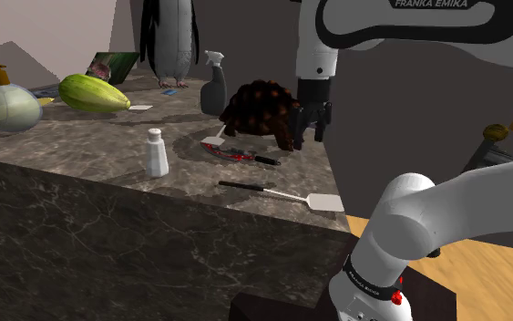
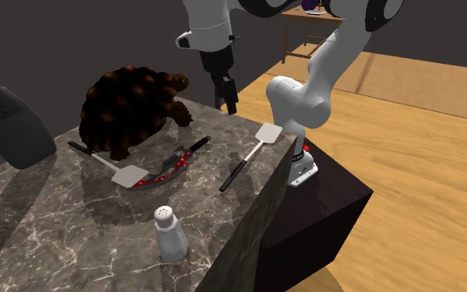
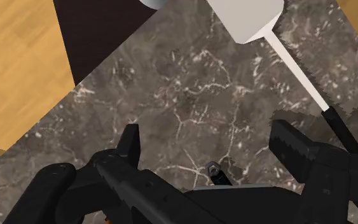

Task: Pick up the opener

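The opener (image 1: 237,155) is a dark curved tool with red spots and a black handle. It lies flat on the marble counter (image 1: 81,146) in front of a dark turtle figure (image 1: 261,108). In the second exterior view the opener (image 2: 172,168) runs diagonally beside a white spatula blade (image 2: 128,175). My black gripper (image 1: 307,137) hangs open above the counter, just past the opener's handle end on the shoulder view's right, holding nothing. In the wrist view the gripper (image 3: 210,145) has its fingers (image 3: 130,144) wide apart over bare marble.
A white spatula (image 1: 286,194) with a black handle lies near the counter's front corner, also spatula (image 3: 244,16). A white shaker (image 1: 157,152), a grey spray bottle (image 1: 213,87), a green fruit (image 1: 93,93) and a penguin figure (image 1: 168,41) stand farther off. The counter edge drops to wood floor (image 2: 406,149).
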You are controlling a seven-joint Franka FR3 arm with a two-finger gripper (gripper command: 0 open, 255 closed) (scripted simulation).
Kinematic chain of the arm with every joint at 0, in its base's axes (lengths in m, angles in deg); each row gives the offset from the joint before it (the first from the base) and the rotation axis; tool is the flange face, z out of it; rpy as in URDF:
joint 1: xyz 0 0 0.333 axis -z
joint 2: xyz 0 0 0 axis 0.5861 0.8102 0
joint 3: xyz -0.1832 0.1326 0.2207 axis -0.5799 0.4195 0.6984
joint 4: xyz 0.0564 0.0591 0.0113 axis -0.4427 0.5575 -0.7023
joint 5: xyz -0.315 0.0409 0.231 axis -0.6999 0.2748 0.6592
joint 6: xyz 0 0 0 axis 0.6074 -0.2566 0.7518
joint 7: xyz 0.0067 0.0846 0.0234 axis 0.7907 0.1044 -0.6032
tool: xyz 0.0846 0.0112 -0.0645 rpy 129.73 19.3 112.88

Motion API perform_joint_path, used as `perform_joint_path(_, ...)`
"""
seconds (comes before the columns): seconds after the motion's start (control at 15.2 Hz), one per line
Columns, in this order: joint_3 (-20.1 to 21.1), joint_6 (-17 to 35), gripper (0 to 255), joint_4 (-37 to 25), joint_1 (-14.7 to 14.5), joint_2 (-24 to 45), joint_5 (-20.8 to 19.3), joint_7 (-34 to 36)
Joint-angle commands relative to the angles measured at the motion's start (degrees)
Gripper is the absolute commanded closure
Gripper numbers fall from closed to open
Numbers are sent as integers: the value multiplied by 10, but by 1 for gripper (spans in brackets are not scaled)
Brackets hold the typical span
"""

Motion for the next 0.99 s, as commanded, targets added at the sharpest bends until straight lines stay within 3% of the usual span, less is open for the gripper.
perform_joint_path(0.0, 0, 0, 0, 0, 0, 0, 0, 0)
perform_joint_path(0.92, 27, 240, 0, -90, -72, 240, -24, -137)
